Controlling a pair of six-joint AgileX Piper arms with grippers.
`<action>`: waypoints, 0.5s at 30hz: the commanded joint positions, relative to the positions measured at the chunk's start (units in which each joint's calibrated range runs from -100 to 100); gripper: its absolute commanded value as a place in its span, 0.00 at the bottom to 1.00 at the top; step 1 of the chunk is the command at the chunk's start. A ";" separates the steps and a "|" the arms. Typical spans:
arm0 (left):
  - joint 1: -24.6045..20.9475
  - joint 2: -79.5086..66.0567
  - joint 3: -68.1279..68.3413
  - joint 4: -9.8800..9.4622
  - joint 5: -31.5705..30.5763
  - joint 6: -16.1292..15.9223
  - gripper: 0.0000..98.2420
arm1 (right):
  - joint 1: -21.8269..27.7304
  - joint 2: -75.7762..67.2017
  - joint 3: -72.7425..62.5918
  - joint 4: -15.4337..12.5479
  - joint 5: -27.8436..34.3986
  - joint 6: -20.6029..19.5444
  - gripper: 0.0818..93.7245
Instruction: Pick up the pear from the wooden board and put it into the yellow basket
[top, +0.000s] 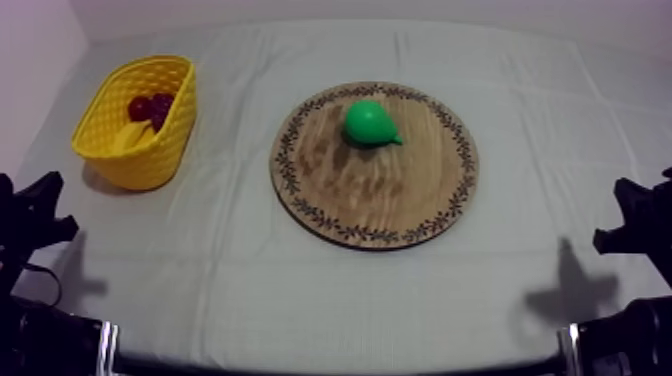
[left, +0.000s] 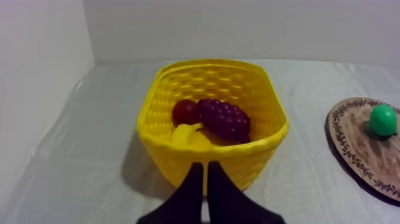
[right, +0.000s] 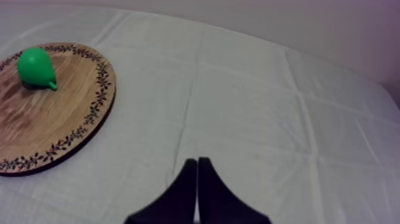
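pear (top: 370, 122) on board (top: 380, 195); grapes (left: 225, 118) in basket (left: 178, 159), by left wrist view

Soft overhead light, purplish cast (slight), soft-edged shadows on the cloth (top: 330, 300)

Top: high, slanting down over the whole table (top: 340, 300). Left wrist: low, close on the yellow basket (left: 172, 158). Right wrist: low, facing the far edge. Sharing the wooden board (top: 380, 200).

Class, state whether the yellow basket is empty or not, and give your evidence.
Not empty: the yellow woven basket holds a bunch of purple grapes, a small red fruit and a yellow banana.
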 joint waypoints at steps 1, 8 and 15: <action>-0.02 0.00 -0.02 -0.12 -0.03 0.13 0.00 | -0.01 -0.05 0.05 0.02 0.00 0.00 0.00; -0.02 0.00 -0.02 -0.12 -0.03 0.27 0.00 | -0.01 -0.05 0.05 0.02 0.00 0.00 0.00; -0.02 0.00 -0.02 -0.12 -0.03 0.20 0.00 | -0.01 -0.05 0.05 0.02 0.00 0.00 0.00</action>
